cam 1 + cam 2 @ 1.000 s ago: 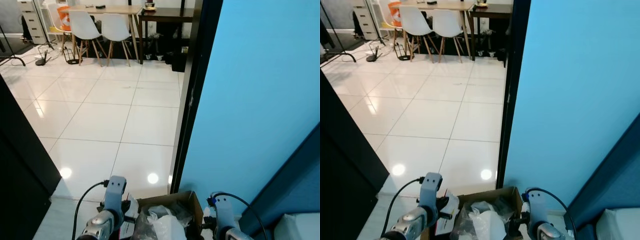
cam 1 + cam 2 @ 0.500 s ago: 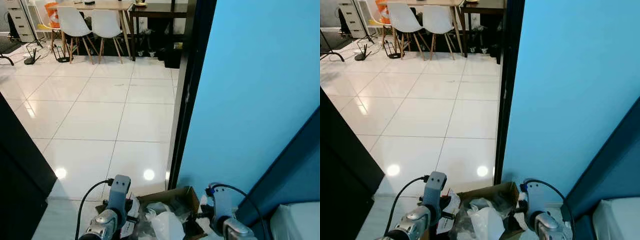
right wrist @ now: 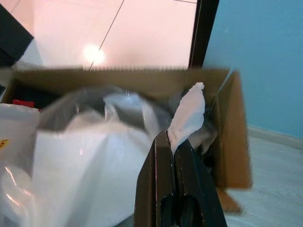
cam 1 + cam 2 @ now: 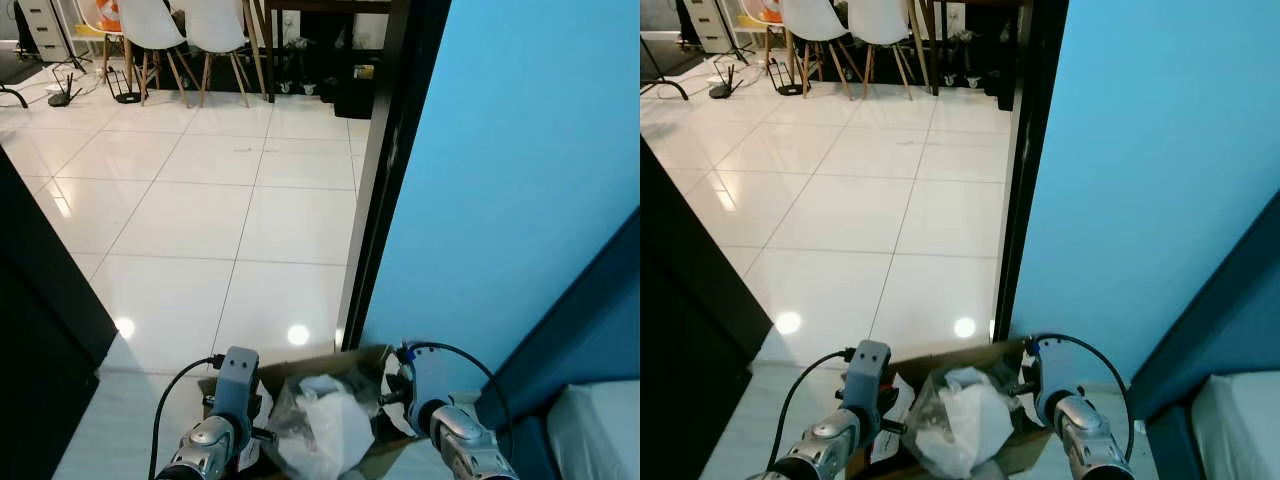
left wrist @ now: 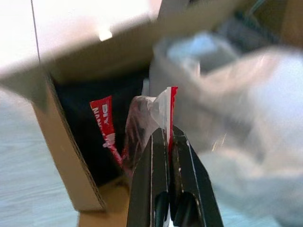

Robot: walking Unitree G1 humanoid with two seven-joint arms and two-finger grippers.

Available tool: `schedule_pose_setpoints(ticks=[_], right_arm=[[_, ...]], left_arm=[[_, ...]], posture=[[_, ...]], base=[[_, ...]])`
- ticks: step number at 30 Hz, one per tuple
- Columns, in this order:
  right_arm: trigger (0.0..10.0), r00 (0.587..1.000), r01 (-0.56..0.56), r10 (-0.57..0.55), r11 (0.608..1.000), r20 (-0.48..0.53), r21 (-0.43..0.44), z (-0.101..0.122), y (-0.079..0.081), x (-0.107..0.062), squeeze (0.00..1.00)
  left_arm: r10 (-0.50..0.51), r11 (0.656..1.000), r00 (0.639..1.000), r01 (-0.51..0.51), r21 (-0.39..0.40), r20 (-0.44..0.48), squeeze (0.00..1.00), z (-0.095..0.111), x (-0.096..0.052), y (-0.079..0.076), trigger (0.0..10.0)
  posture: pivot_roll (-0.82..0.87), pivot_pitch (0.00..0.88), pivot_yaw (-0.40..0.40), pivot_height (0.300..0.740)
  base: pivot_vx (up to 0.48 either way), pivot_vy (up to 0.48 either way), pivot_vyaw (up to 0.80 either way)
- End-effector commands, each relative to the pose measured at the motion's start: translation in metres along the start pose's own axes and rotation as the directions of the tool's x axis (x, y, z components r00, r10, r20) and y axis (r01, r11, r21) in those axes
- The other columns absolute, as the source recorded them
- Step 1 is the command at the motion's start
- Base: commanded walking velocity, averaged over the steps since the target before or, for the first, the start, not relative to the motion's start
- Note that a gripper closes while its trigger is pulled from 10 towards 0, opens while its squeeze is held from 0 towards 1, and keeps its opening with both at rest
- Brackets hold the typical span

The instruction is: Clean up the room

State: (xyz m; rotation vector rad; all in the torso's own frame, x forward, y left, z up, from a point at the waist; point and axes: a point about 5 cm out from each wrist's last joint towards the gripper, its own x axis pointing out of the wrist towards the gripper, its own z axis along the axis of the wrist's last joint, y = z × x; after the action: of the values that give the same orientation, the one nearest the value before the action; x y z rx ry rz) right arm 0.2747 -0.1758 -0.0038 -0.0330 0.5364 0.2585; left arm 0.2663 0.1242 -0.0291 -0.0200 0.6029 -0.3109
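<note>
In the left eye view, the robot looks down at a brown cardboard box (image 4: 330, 368) held low in front of it. The box is full of clear and white plastic bags (image 4: 318, 432). The left arm (image 4: 222, 420) is at the left side of the box and the right arm (image 4: 440, 425) is at the right side. A black door frame (image 4: 385, 170) stands just past the box, next to a blue wall (image 4: 520, 170). The white tile floor (image 4: 210, 200) shines. Far away stand white chairs (image 4: 180, 25).

The right eye view shows the same things. The box (image 4: 940, 362) sits between the two arms, and the bags (image 4: 955, 420) puff up out of it.

In the left wrist view, the left gripper (image 5: 168, 142) has its two black fingers pressed together. They pinch a thin red and white wrapper (image 5: 163, 111) at the edge of the box (image 5: 66, 142). A red label with white letters (image 5: 108, 127) shows in the dark inside. This picture is blurry.

In the right wrist view, the right gripper (image 3: 173, 144) also has its fingers pressed together. They pinch a white bit of paper or plastic (image 3: 188, 113) that sticks up by the side flap of the box (image 3: 232, 137). The bags (image 3: 85, 156) fill the box.
</note>
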Motion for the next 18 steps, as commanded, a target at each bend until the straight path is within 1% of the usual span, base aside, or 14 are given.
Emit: schedule_pose_setpoints(ticks=[1, 5, 8, 10, 11, 14, 17, 18], right_arm=[[10.0, 1.0, -0.003, 0.003, 1.0, -0.007, -0.004, -0.001, 0.003, 0.0, 0.0], [10.0, 1.0, -0.001, 0.002, 1.0, 0.025, -0.015, 0.007, 0.005, -0.001, 0.0], [10.0, 0.996, -0.021, 0.024, 0.999, 0.084, -0.028, 0.019, 0.008, -0.003, 0.0], [10.0, 0.994, -0.032, 0.036, 0.999, 0.107, -0.038, 0.023, 0.01, -0.005, 0.0], [10.0, 0.994, -0.032, 0.036, 0.999, 0.107, -0.038, 0.023, 0.01, -0.005, 0.0], [10.0, 0.992, -0.038, 0.043, 0.998, 0.119, -0.044, 0.028, 0.013, -0.006, 0.0], [10.0, 0.992, -0.041, 0.046, 0.998, 0.121, -0.045, 0.029, 0.013, -0.006, 0.0], [10.0, 0.991, -0.044, 0.049, 0.998, 0.123, -0.044, 0.03, 0.015, -0.005, 0.0]], left_arm=[[-0.002, 1.0, 1.0, 0.002, 0.013, -0.017, 0.0, -0.005, -0.001, -0.001, 10.0], [0.009, 0.999, 1.0, -0.008, 0.041, -0.016, 0.0, -0.004, -0.001, -0.001, 10.0], [0.052, 0.996, 0.999, -0.053, 0.077, 0.006, 0.0, 0.002, 0.0, 0.003, 10.0], [0.076, 0.993, 0.997, -0.077, 0.086, 0.021, 0.0, 0.007, 0.001, 0.006, 10.0], [0.076, 0.993, 0.997, -0.077, 0.086, 0.021, 0.0, 0.007, 0.001, 0.006, 10.0], [0.103, 0.991, 0.993, -0.107, 0.076, 0.059, 0.0, 0.019, 0.003, 0.011, 10.0], [0.105, 0.991, 0.992, -0.11, 0.07, 0.073, 0.0, 0.024, 0.004, 0.012, 10.0], [0.106, 0.992, 0.99, -0.112, 0.064, 0.093, 0.0, 0.03, 0.005, 0.013, 10.0]], posture=[[-0.38, 0.113, -0.012, 0.595], [-0.39, 0.123, -0.013, 0.58], [-0.4, 0.136, -0.015, 0.566], [-0.41, 0.143, -0.016, 0.562], [-0.41, 0.143, -0.016, 0.562], [-0.4, 0.151, -0.016, 0.562], [-0.4, 0.151, -0.016, 0.562], [-0.39, 0.155, -0.015, 0.562]], base=[[0.0, 0.0, 0.0], [0.0, 0.0, 0.0], [0.0, 0.0, 0.0], [0.0, 0.0, 0.0], [0.0, 0.0, 0.0], [0.0, 0.0, 0.0], [0.0, 0.0, 0.0], [0.0, 0.0, 0.0]])
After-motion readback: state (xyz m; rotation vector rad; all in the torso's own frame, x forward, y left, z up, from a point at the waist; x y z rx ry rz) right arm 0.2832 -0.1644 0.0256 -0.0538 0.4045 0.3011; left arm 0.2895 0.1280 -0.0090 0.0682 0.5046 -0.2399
